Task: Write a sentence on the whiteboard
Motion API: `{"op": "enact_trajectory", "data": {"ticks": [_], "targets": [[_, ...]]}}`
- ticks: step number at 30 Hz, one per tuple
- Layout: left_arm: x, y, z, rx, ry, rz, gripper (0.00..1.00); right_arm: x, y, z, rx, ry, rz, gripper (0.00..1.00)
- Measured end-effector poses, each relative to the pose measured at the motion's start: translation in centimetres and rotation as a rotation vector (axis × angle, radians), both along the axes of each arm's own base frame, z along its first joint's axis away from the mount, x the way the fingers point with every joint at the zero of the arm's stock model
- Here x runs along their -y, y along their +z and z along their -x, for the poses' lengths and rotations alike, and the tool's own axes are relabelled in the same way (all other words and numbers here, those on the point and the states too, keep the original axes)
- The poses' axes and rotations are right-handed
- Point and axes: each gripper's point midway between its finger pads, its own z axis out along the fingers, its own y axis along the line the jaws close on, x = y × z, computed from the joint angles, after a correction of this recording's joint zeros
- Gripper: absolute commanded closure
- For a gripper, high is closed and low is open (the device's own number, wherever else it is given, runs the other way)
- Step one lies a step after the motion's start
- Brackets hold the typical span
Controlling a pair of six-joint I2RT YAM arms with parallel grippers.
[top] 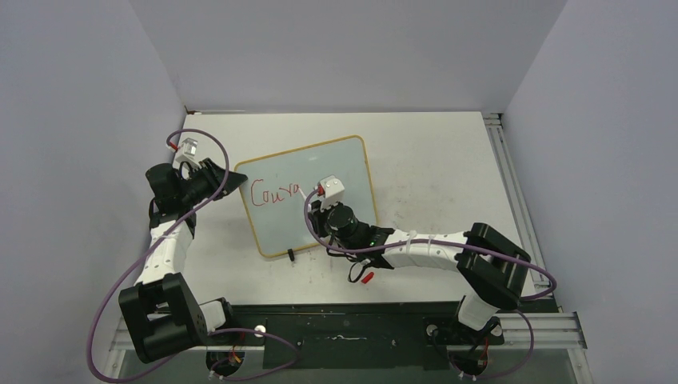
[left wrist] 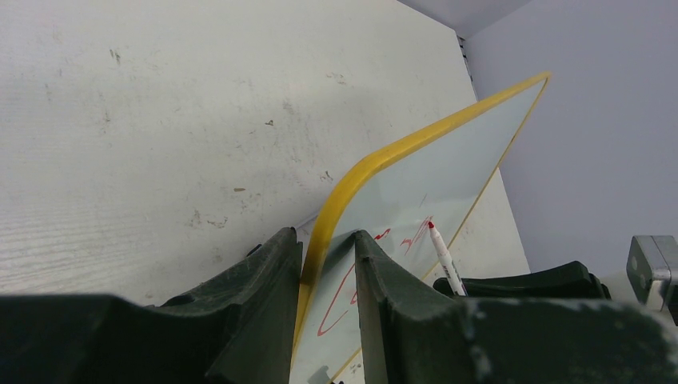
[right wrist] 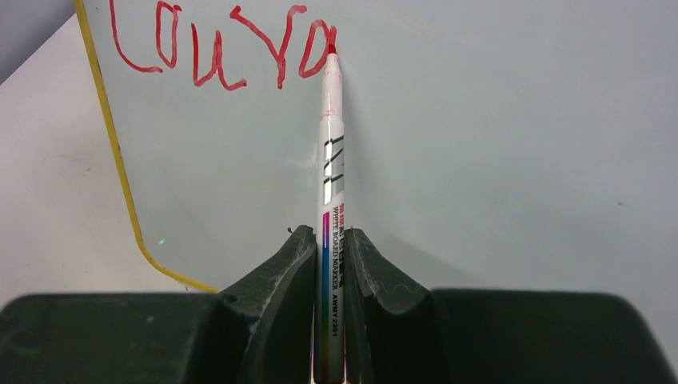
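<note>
The whiteboard sits mid-frame on the surface, its left corner pinched by the left fingers. The right fingers squeeze a marker, whose red tip touches the board after the red letters "Coura"

- The whiteboard sat on the table, left of its middle, turned at an angle.
- The left gripper was at the whiteboard's left corner, one finger on each side of its edge.
- The letters stood on its left part.
- The marker, between the fingers of the right gripper, touched the whiteboard at the last letter's right side.
</note>
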Motion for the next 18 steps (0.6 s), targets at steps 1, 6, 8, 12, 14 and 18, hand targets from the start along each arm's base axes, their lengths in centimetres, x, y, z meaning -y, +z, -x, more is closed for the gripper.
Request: {"op": "enact_trajectory", "data": {"ticks": [1,6,8,12,14,18], "targets": [[0.0,0.0,0.0,0.0,0.0,0.0,0.71,0.0,-0.2,0.1,-0.003,0.001,0.002,0.95],[0.0,0.0,0.0,0.0,0.0,0.0,0.71,0.2,-1.1,0.8,-0.022,0.006,0.011,0.95],[0.0,0.0,0.0,0.0,0.0,0.0,0.71,0.2,-1.3,0.9,-0.026,0.006,0.013,0.95],[0.0,0.0,0.0,0.0,0.0,0.0,0.71,0.4,-1.4,0.9,-0.027,0.002,0.016,0.95],[0.0,0.0,0.0,0.0,0.0,0.0,0.71,0.4,-1.5,0.8,-0.027,-0.003,0.017,0.95],[0.0,0.0,0.0,0.0,0.0,0.0,0.71,0.8,-1.6,0.8,-0.026,-0.016,0.028,0.95]]}}
